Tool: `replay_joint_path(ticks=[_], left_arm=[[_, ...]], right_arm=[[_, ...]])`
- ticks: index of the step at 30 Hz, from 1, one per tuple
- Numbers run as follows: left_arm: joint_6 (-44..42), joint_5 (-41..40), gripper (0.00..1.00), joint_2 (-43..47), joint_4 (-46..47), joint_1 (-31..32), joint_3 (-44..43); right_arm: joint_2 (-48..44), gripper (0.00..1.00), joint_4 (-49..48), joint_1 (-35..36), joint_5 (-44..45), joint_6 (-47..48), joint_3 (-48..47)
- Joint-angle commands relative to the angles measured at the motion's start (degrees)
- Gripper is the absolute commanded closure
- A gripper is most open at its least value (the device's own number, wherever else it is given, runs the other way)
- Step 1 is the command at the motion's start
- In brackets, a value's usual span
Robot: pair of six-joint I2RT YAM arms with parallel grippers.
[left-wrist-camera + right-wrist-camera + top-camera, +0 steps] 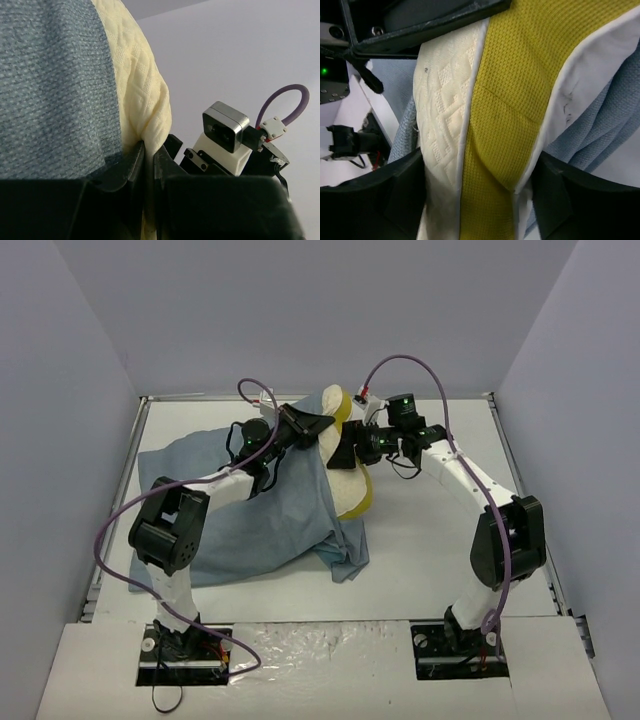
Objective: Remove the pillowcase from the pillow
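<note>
The cream quilted pillow (352, 490) with its mustard-yellow band stands partly out of the blue-grey pillowcase (250, 520) at the table's middle. My left gripper (318, 425) is shut on a fold of the pillow's cream cloth (145, 90) at its top; its jaws (149, 150) pinch the fold, with the pillowcase (50, 90) just to the left. My right gripper (345, 452) is closing on the pillow's edge; in the right wrist view its gripper (480, 200) straddles the yellow band (510, 100), fingers (405, 192) on both sides. Pillowcase cloth (590, 130) hangs behind.
The white table (440, 530) has a raised rim and grey walls on three sides. The pillowcase spreads left and toward the front over the left arm's side. Purple cables (110, 530) loop off both arms. The right wrist's camera (225, 125) sits close to my left gripper.
</note>
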State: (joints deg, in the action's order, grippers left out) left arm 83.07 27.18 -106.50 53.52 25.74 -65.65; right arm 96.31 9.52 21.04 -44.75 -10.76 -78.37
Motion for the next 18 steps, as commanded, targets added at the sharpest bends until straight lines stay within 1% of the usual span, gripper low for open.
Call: replay_joint_path(ticks=[1, 2, 4, 5, 6, 7, 9, 10, 11, 12, 13, 14, 15, 16, 17, 18], left_arm=[[0.5, 1.9, 0.98, 0.9, 7.7, 1.5, -6.5], [0.3, 2.1, 0.98, 0.8, 7.3, 1.6, -6.9], [0.3, 2.8, 0.98, 0.4, 7.3, 1.6, -7.8], [0.0, 3.3, 0.95, 0.3, 6.9, 1.5, -8.1], [-0.4, 3.8, 0.86, 0.3, 6.3, 0.9, -8.4], [-1.8, 5.2, 0.61, 0.5, 4.0, 0.4, -9.2], [-4.8, 6.7, 0.42, 2.2, -0.5, -0.9, -10.4], [-9.0, 7.5, 0.31, 4.5, -6.5, -2.7, -11.4], [-11.4, 8.0, 0.29, 4.5, -9.8, -3.7, -12.0], [-14.6, 8.2, 0.28, 7.4, -13.9, -4.6, -12.5], [-22.2, 8.2, 0.27, 9.4, -24.1, -6.5, -13.0], [-26.8, 6.0, 0.27, 13.6, -30.0, -7.3, -13.8], [-37.2, 3.3, 0.26, 15.9, -43.7, -8.1, -14.3], [-42.1, -0.5, 0.24, 18.1, -50.7, -8.3, -14.7], [-45.7, -5.0, 0.21, 21.9, -57.0, -8.4, -14.8], [-48.2, -13.9, 0.18, 23.6, -61.8, -8.6, -13.6]], right_arm=[[1.0, 0.37, -2.7, -0.7, -4.6, -1.9, 0.5], [1.2, 0.55, -2.8, -1.4, -5.3, -2.1, 0.3], [1.3, 0.77, -2.8, -2.7, -6.7, -1.8, -0.2], [1.0, 0.94, -2.8, -3.4, -7.4, -1.8, -0.4], [0.5, 0.98, -2.8, -5.1, -7.8, -1.5, -0.4], [-0.5, 1.00, -2.8, -6.1, -8.0, -0.6, -0.2], [-2.0, 1.00, -2.8, -8.7, -9.6, 1.2, 0.5], [-3.9, 1.00, -2.8, -10.2, -10.4, 3.5, 1.7], [-4.9, 1.00, -2.8, -10.2, -10.6, 4.8, 2.3], [-6.0, 1.00, -2.8, -11.4, -10.4, 5.8, 2.9], [-8.1, 1.00, -2.8, -12.1, -10.6, 6.9, 3.6], [-9.0, 1.00, -2.8, -13.0, -12.5, 9.0, 4.7], [-10.8, 1.00, -2.9, -14.9, -13.4, 10.1, 5.1], [-11.4, 1.00, -2.8, -15.8, -13.8, 10.1, 5.4], [-12.0, 1.00, -2.8, -17.0, -14.6, 12.2, 5.6], [-12.5, 1.00, -2.8, -18.2, -16.2, 13.1, 5.8]])
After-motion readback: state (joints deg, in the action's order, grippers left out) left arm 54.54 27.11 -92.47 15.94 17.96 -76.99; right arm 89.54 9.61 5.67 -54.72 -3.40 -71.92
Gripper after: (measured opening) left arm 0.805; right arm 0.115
